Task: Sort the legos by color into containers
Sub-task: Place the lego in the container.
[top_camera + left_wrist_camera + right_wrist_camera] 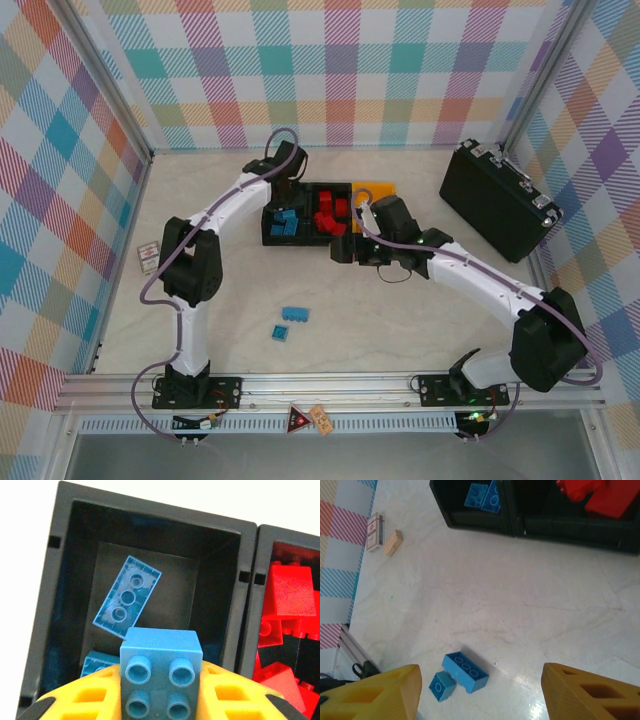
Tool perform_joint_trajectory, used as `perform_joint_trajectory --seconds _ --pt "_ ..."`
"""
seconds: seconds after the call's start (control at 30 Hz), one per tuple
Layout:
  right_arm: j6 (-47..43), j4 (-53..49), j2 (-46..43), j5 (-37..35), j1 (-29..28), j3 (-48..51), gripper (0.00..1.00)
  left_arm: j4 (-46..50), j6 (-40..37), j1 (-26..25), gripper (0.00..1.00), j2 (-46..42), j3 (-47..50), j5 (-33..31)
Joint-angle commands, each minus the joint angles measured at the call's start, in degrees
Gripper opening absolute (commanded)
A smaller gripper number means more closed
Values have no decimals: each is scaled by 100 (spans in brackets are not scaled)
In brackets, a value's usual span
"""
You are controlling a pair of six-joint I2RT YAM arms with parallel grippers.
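The legos [294, 316] are light, hard plastic bricks with smooth, slightly slippery sides. They should not bend or crush, and a pinch across two flat opposite sides, studs up, looks like the surest hold. One blue brick [160, 675] is held just that way, clenched between the yellow fingers of the left gripper [160, 692]. It hangs over the left black bin [65, 605], where other blue bricks [127, 599] already lie.

The middle bin [262, 610] holds the red bricks [292, 595], and the yellow-orange bin [378, 188] ends the row. Two loose blue pieces [466, 671] lie close together on the table [530, 610]. The right gripper [480, 695] hangs off to the side of them, fingers spread wide and holding nothing.

The table is pale, marbled and faintly glossy, so a nudged brick would probably slide. Plaid walls [330, 70] close the space in. A black case [495, 200] sits far right. A tan block [393, 542] and a small card box [374, 531] lie at the left edge, well apart from the bricks.
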State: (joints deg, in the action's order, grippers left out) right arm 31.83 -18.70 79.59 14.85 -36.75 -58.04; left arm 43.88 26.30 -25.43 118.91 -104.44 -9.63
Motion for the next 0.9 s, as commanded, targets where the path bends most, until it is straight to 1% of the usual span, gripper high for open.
perform_joint_trajectory --seconds 0.0,0.07,0.17,0.23,0.3,0.37,0.4,0.6,0.87 --pt "-152 -108 137 -115 19 -197 64 244 -130 83 19 271 -390 100" --pt "-139 -115 162 -114 19 -200 64 269 -143 114 20 414 -552 109" --pt "-129 -125 153 -144 28 -165 64 314 -170 141 24 602 -753 153" --pt "-118 -126 136 -157 30 -129 64 299 -184 144 32 657 -843 195" --pt "-103 -125 125 -158 23 -104 64 280 -170 148 41 652 -860 214" --pt "-85 -117 127 -154 28 -93 64 262 -142 144 48 608 -859 251" --pt "-76 -114 132 -149 28 -85 64 253 -149 144 50 560 -846 279" --pt "-43 -90 114 -82 28 -78 64 120 -92 129 51 43 -502 408" --pt "-14 -112 -60 -27 23 72 64 -213 5 -85 51 -1099 696 628"
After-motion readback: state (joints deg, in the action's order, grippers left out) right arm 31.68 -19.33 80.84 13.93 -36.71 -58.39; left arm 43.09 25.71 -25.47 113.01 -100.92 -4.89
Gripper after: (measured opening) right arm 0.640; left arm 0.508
